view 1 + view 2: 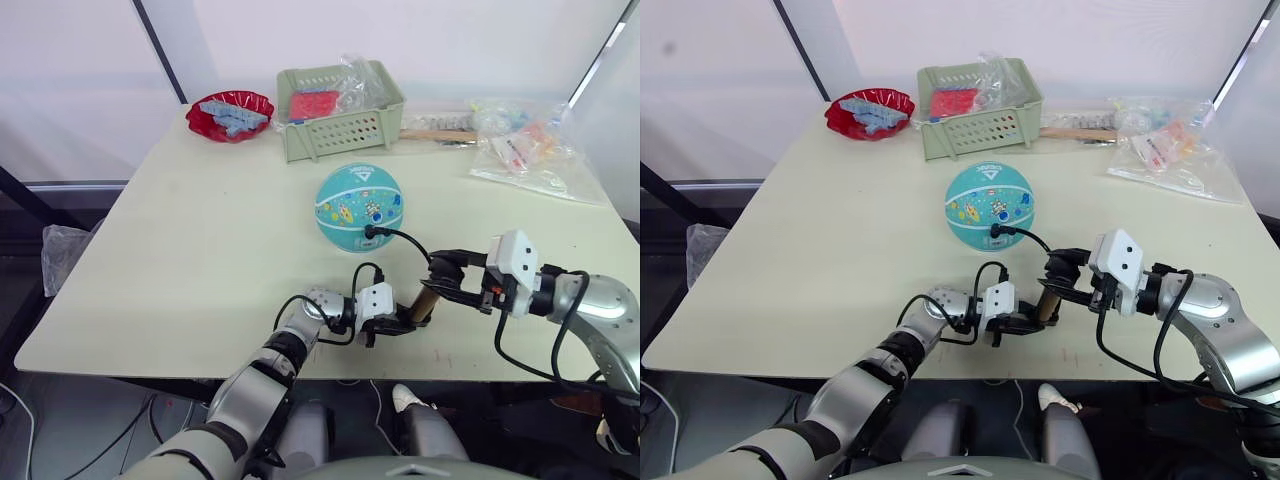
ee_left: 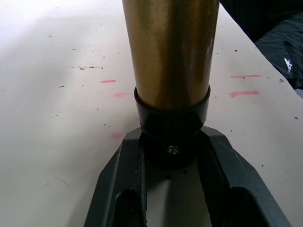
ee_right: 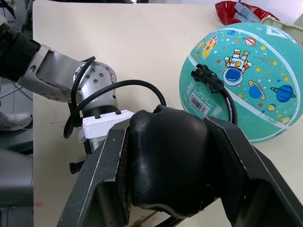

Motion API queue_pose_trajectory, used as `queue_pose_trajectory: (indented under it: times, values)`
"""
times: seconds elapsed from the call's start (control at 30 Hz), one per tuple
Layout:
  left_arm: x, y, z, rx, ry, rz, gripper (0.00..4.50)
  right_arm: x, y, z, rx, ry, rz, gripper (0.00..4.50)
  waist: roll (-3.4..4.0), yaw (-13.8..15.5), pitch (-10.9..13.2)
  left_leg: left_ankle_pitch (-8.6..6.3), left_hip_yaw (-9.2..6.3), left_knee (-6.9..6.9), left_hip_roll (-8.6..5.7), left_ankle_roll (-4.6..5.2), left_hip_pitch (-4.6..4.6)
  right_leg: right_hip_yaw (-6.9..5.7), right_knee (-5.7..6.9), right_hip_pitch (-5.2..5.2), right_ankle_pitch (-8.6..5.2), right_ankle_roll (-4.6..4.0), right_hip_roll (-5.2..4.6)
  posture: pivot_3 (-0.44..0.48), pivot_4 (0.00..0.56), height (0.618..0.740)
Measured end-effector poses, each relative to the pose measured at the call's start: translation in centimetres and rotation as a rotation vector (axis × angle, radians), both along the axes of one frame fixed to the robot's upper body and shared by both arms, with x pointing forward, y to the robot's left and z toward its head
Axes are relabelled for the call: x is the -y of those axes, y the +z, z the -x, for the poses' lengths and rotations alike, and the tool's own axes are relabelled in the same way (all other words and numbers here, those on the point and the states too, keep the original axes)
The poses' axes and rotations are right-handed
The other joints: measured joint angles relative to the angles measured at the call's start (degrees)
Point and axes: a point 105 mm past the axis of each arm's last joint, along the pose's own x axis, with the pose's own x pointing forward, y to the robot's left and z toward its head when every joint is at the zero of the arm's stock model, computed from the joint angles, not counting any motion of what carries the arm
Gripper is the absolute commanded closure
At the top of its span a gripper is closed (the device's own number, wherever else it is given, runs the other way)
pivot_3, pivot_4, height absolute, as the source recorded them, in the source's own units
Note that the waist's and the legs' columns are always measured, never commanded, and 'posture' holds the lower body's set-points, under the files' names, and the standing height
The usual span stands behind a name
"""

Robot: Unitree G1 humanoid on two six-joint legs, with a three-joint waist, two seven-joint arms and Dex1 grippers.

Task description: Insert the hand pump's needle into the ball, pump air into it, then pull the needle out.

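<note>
Ball (image 1: pixel 359 208) lies round and full near the middle of the table (image 1: pixel 200 250), in front of the green basket (image 1: pixel 340 108) at the far edge. In the left eye view the hose fitting (image 1: pixel 373 232) sits on the ball's near side, so the needle seems to be already inside; the pin itself is hidden. The hose (image 1: pixel 408 240) curves from there to the pump (image 1: pixel 427 303), which stands tilted near the front edge. The left gripper (image 1: pixel 397 322) is clamped on the pump's lower end, and the right gripper (image 1: pixel 447 276) is closed on its handle at the top.

The right eye view gives the same layout, with a red bowl (image 1: pixel 869 110) at the far left corner.

The left wrist view shows what the head views cannot: both fingers (image 2: pixel 125 179) press on the black bottom cap (image 2: pixel 173 135) under the brass tube, and the cap rests just above the table.

The right wrist view shows the black handle (image 3: pixel 168 158) held tightly between the fingers, and the fitting (image 3: pixel 204 77) sitting close on the ball beside the label.

I judge the step to be pumping. It goes well if the left arm keeps the base fixed while the right moves straight along the tube, so the hose does not pull the needle sideways.
</note>
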Motion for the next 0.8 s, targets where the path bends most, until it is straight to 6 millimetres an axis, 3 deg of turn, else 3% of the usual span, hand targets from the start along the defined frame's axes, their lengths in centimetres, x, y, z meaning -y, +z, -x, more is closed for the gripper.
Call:
queue_pose_trajectory:
  times: [0.1, 0.27, 0.33, 0.6, 0.8]
  values:
    - [0.1, 0.1, 0.0, -0.001, 0.0, 0.006, 3.47, 0.4, 0.7, -0.3, -0.04, -0.002, 0.0, 2.56, 0.01, 0.03, 0.12, 0.0, 0.0, 0.01, 0.0, 0.0, -0.04, 0.0, 0.0, -0.02, 0.01, -0.01, -0.01, 0.0, 0.15, 0.736]
    - [0.2, 0.2, 0.0, -0.005, -0.006, 0.014, 3.47, 1.0, 4.2, -0.6, -0.052, 0.018, -0.009, 2.56, 0.27, 0.08, 0.5, 0.0, -0.02, 0.0, -0.03, 0.0, -0.14, -0.01, 0.0, -0.07, 0.01, -0.02, -0.04, 0.0, 0.15, 0.736]
    - [0.2, 0.3, 0.0, -0.003, -0.007, 0.016, 3.47, 1.4, 6.6, -0.5, -0.042, 0.027, -0.021, 2.56, 0.36, 0.1, 0.7, 0.0, -0.02, 0.01, -0.03, 0.0, -0.15, 0.0, 0.0, -0.08, 0.01, -0.02, -0.05, 0.0, 0.15, 0.736]
    - [0.3, 0.3, 0.0, -0.002, -0.009, 0.016, 3.47, 2.1, 11.6, 0.3, -0.001, 0.046, -0.064, 2.56, 0.45, 0.08, 0.8, 0.0, -0.01, 0.01, -0.03, 0.0, -0.15, 0.0, 0.0, -0.08, 0.02, -0.01, -0.1, 0.0, 0.15, 0.736]
    - [0.3, 0.3, 0.0, -0.001, -0.009, 0.016, 3.47, 2.3, 13.2, 0.7, 0.013, 0.042, -0.072, 2.56, 0.48, 0.08, 0.81, 0.0, -0.01, 0.01, -0.01, 0.0, -0.16, 0.0, 0.0, -0.08, 0.02, -0.01, -0.13, 0.0, 0.15, 0.736]
